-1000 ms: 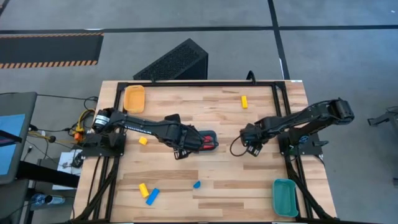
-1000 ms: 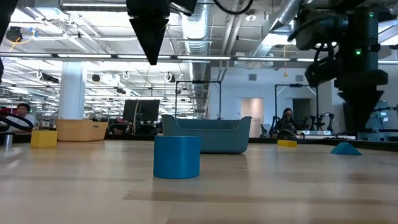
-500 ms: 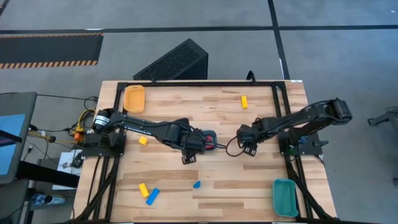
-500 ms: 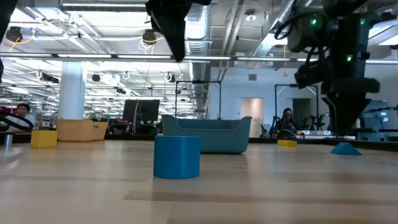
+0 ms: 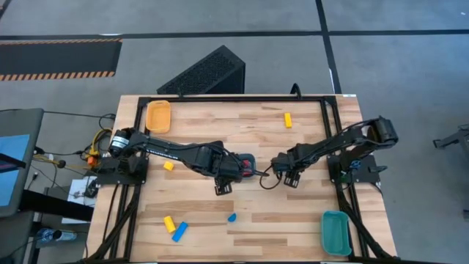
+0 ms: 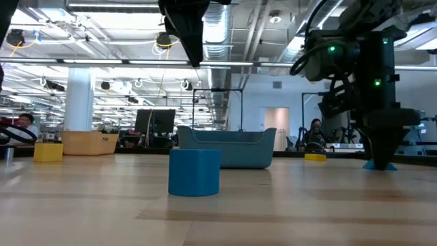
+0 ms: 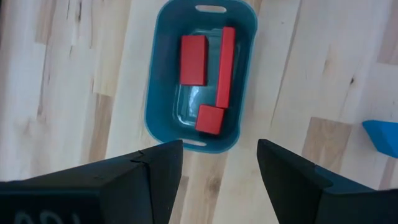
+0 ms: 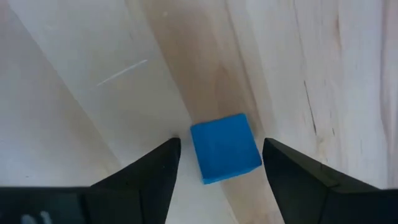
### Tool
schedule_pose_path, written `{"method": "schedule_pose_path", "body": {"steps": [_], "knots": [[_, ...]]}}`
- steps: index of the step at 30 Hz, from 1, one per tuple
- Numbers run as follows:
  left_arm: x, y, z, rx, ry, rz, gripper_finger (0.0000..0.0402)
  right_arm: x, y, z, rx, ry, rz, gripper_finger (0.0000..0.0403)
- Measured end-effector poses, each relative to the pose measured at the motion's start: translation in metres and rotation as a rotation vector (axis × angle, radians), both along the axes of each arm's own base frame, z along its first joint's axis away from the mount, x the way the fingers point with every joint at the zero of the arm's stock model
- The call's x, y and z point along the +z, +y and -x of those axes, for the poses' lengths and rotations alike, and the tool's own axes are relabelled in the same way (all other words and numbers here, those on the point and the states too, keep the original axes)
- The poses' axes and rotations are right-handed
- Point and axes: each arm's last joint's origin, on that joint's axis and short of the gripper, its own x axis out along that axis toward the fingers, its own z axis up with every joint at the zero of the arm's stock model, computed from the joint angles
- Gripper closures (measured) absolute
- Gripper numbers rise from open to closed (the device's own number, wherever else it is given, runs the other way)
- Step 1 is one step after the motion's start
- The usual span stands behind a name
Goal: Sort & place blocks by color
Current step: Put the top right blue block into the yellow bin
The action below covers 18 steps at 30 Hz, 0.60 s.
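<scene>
Landmark: the middle tray (image 7: 200, 74), a teal tray lying near the centre of the worktop (image 5: 308, 139).
Red blocks: three red blocks (image 7: 193, 59) are lying inside the middle tray, so the red group is looking done as far as can be seen.
Left pincer (image 7: 219, 163): it is hovering above the middle tray, its fingers spread and holding nothing.
Right pincer (image 8: 219, 163): it is low over the worktop just beside the middle tray, on the right arm's side; its fingers are spread around a blue triangular block and are not pinching it.
Blue triangular block: it is sitting on the worktop between the right fingers, outside every tray.
Other blue blocks: a blue bar (image 5: 179, 232) and a small blue piece (image 5: 231, 217) are lying on the worktop on the near side of the middle tray, the bar well apart from it.
Yellow blocks: one (image 5: 288, 119) is lying on the far side of the middle tray, one (image 5: 168, 166) on the left arm's side of it, one (image 5: 169, 223) touching the blue bar; all are lying loose.
Orange tray (image 5: 158, 115): it is standing in the far left corner, well apart from the middle tray; I am seeing no block in it.
Second teal tray (image 5: 336, 232): it is standing in the near right corner, well apart from the middle tray; it is appearing without blocks.
Progress: I am judging about one third done; blue and yellow are waiting, and the blue triangular block is likely the next pick.
</scene>
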Motion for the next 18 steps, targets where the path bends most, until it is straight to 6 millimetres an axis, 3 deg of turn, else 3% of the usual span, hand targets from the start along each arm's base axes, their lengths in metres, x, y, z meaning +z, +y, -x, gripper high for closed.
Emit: {"method": "schedule_pose_path", "body": {"steps": [6, 13, 18], "knots": [[0.0, -0.003, 0.001, -0.001, 0.006, 0.0, 0.0205, -0.001, -0.001, -0.001, -0.004, -0.011, -0.029, 0.0182], [-0.001, -0.003, 0.004, -0.02, 0.034, -0.015, 0.0205, 0.005, -0.01, -0.001, -0.048, -0.057, -0.058, 0.0288], [-0.002, -0.002, 0.014, 0.08, 0.109, -0.022, 0.0205, 0.005, -0.014, -0.001, -0.071, -0.062, -0.066, 0.029]]}}
